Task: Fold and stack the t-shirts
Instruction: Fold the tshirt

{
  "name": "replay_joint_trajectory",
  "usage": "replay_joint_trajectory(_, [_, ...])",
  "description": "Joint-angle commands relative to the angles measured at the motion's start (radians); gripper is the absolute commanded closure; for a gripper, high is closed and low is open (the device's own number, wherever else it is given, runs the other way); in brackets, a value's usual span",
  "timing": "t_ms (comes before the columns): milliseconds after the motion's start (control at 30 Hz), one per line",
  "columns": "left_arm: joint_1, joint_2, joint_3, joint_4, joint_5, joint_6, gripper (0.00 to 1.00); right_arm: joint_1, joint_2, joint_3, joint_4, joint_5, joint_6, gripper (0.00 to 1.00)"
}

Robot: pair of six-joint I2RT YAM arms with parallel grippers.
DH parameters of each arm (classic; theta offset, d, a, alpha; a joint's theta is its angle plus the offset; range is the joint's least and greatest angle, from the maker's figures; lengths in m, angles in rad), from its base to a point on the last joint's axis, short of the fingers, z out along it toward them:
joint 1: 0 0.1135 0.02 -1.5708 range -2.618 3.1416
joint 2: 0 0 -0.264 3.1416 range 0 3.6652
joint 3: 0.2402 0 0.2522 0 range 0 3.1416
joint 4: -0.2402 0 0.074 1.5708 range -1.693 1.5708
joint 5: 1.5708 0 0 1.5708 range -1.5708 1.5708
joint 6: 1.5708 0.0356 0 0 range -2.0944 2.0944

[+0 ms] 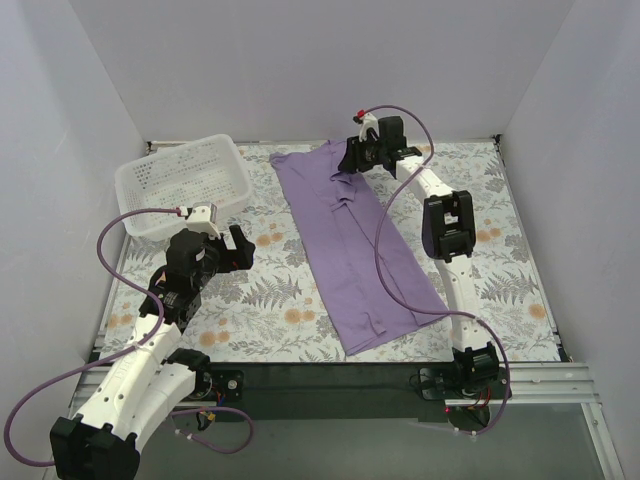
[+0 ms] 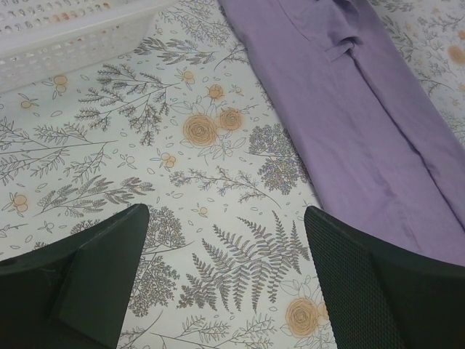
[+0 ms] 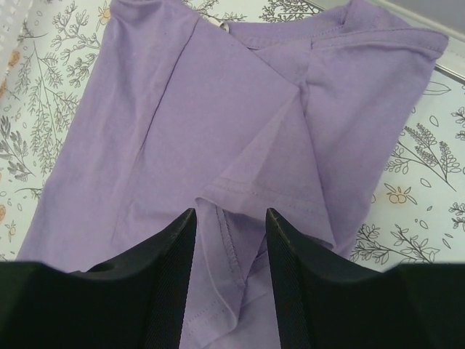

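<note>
A lavender-purple t-shirt (image 1: pixel 350 240) lies folded into a long narrow strip that runs diagonally from the table's far middle to the near right. It fills the upper right of the left wrist view (image 2: pixel 349 109). My right gripper (image 1: pixel 352 157) is down at the strip's far end. Its jaws stand partly open around a raised fold of sleeve hem (image 3: pixel 232 240), which lies loose between the fingers, not pinched (image 3: pixel 231 218). Over the bare floral cloth left of the shirt, my left gripper (image 1: pixel 243 250) hangs wide open with nothing in it (image 2: pixel 225 214).
A white perforated basket (image 1: pixel 180 185) stands at the far left, and its wall shows at the top of the left wrist view (image 2: pixel 73 36). The floral tablecloth (image 1: pixel 500 260) covers the table. White walls close it in on three sides.
</note>
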State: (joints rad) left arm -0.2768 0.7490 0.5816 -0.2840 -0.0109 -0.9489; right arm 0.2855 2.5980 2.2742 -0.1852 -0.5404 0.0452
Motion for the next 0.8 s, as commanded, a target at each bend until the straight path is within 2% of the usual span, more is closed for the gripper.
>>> replay_joint_trajectory(0, [0.005,0.0,0.007,0.011,0.006,0.013,0.12,0.014,-0.003,0.053,0.012,0.043,-0.033,0.5])
replay_joint_trajectory(333, [0.005,0.003,0.006,0.008,0.009,0.01,0.12,0.043,0.031,0.085,0.012,0.163,-0.096,0.5])
replay_joint_trajectory(767, [0.005,0.006,0.009,0.009,0.009,0.01,0.12,0.049,0.068,0.107,0.007,0.218,-0.1,0.52])
